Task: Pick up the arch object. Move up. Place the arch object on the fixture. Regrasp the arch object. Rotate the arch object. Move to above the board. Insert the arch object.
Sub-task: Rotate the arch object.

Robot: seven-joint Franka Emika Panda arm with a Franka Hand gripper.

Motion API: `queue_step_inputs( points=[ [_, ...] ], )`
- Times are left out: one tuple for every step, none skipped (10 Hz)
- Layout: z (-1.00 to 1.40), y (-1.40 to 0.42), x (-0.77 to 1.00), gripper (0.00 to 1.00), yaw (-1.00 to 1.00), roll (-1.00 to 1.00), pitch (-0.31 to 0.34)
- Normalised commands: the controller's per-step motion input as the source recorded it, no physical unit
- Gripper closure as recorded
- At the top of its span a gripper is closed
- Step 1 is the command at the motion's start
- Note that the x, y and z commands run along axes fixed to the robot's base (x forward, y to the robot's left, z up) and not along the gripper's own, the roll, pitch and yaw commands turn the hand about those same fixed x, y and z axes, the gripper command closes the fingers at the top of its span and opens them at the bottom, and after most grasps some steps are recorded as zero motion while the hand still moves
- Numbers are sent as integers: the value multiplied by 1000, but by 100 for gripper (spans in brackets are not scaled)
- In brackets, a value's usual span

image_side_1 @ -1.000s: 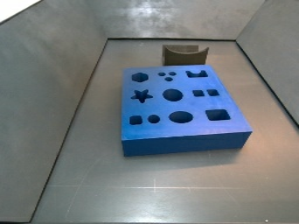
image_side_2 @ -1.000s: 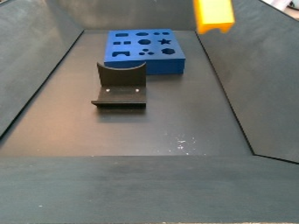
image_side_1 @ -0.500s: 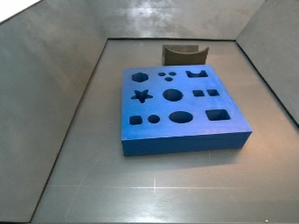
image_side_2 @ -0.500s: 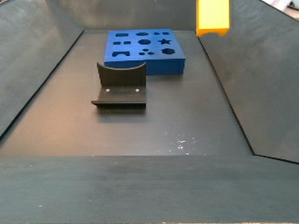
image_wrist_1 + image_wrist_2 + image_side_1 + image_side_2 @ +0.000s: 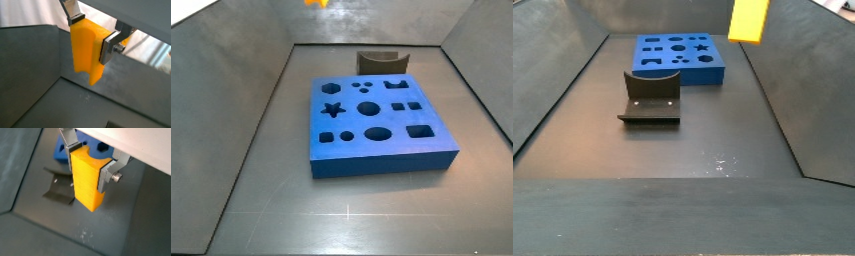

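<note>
The arch object (image 5: 87,50), a yellow-orange block, hangs high in the air with my gripper (image 5: 92,32) shut on its upper part. In both wrist views a silver finger presses each side of it, and its curved notch faces sideways between the fingers (image 5: 108,173). A side view shows the arch object (image 5: 748,20) at the top edge, above and to the right of the blue board (image 5: 680,55). Only its tip (image 5: 315,3) shows in a side view. The dark fixture (image 5: 649,97) stands on the floor beside the board (image 5: 378,120). My gripper's fingers do not show in the side views.
Sloping grey walls (image 5: 553,80) close in the floor on all sides. The fixture (image 5: 60,185) and a corner of the board (image 5: 63,150) lie far below the held block. In a side view the fixture (image 5: 378,60) stands behind the board.
The held arch object has shifted slightly left in a side view and looks narrower. Its tip has come into the top edge of a side view. Board and fixture have not moved.
</note>
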Motion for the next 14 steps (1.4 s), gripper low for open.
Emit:
queue_step_inputs(
  points=[
    [29, 28, -24, 100, -1000, -929, 296],
    [31, 26, -24, 100, -1000, -949, 369],
    [33, 24, -16, 100, -1000, -975, 425],
    [32, 23, -12, 100, -993, -1000, 464],
    [41, 25, 9, 100, -865, -1000, 511],
    [48, 27, 23, 100, -718, -942, 522],
    [53, 24, 42, 100, -502, -751, 464],
    [32, 21, 69, 100, -287, -500, 357],
    [11, 25, 74, 100, -188, -325, 277],
    [4, 16, 71, 100, -123, -225, 217],
    [0, 2, 34, 100, -1000, 0, 0],
    [-2, 5, 30, 100, -1000, 1, -3],
    [-4, 7, 28, 100, -1000, 1, -2],
    [-7, 7, 25, 100, -1000, 1, -2]
  ],
)
